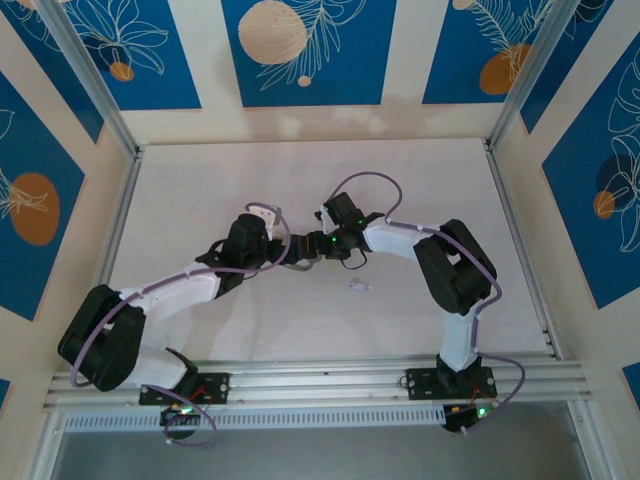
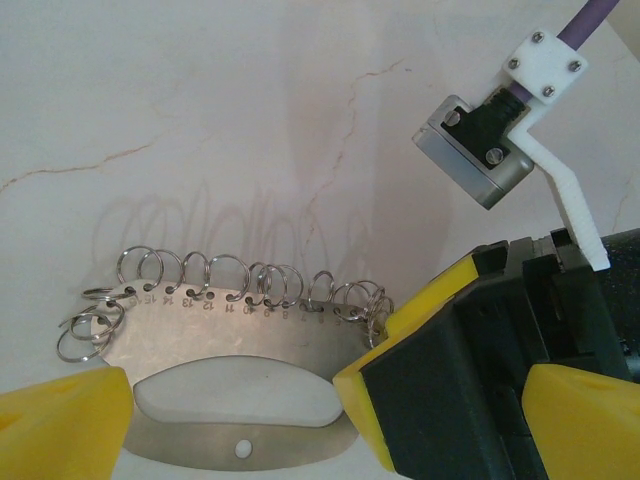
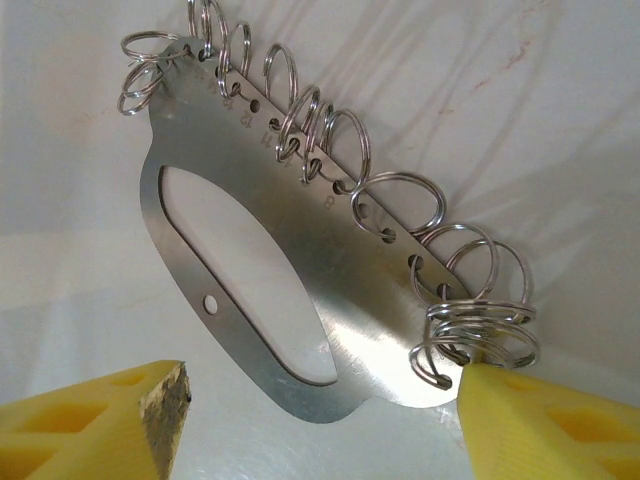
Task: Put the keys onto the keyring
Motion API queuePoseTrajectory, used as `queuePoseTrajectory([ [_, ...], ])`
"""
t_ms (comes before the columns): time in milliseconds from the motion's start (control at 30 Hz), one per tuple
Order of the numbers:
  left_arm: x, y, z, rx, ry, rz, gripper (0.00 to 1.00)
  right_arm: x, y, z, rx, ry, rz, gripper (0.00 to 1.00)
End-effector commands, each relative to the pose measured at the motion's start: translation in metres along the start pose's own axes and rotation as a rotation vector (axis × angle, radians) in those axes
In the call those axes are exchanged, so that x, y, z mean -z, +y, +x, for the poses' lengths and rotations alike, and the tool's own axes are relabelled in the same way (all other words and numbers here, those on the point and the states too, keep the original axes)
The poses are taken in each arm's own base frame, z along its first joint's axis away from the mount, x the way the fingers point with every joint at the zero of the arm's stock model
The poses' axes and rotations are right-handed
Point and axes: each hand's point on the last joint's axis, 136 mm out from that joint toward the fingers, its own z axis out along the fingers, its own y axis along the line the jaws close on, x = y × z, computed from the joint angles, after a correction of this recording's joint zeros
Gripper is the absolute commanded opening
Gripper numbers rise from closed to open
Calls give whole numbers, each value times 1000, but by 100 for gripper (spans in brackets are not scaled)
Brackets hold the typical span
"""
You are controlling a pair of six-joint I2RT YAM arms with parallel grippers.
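The keyring (image 2: 230, 335) is a flat silvery plate with an oval cut-out and a row of small wire rings (image 2: 225, 275) along its numbered edge. It rests on the white table between both arms (image 1: 297, 266). My left gripper (image 2: 325, 400) is open, its yellow fingers (image 2: 60, 420) wide on either side of the plate. My right gripper (image 3: 325, 385) is open too, around the plate's end (image 3: 380, 350). Its right finger (image 3: 550, 425) touches a bunch of rings (image 3: 475, 335). One tiny pale lilac key (image 1: 358, 286) lies loose on the table, right of the grippers.
In the left wrist view the right arm's black and yellow gripper (image 2: 450, 390) crowds the plate's right end, its grey camera (image 2: 475, 150) above. Aluminium rails (image 1: 320, 380) run along the near edge, and patterned walls (image 1: 300, 50) enclose the table.
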Motion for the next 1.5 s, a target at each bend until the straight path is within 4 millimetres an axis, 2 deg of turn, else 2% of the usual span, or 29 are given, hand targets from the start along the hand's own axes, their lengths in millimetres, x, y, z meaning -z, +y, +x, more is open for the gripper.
queuePoseTrajectory([
  [0, 7, 2, -9, 1, -35, -4, 100, -1, 0, -2, 3, 16, -5, 72],
  [167, 6, 0, -10, 2, -36, 2, 100, 1, -1, 0, 1, 19, -6, 70],
  [333, 8, 0, -10, 2, -38, 2, 100, 17, -4, 2, -3, -10, -1, 68],
  [467, 8, 0, -11, 2, -38, 4, 100, 22, -14, 6, -20, -15, 9, 67],
  [633, 6, -1, -10, 4, -34, 8, 100, 18, -20, 7, -35, -5, 8, 64],
  [1267, 5, 0, -9, 10, -33, 9, 100, -2, -15, -1, -50, 15, -27, 55],
  [1467, 5, 0, -8, 12, -31, 9, 100, -1, -10, -1, -42, 17, -38, 45],
])
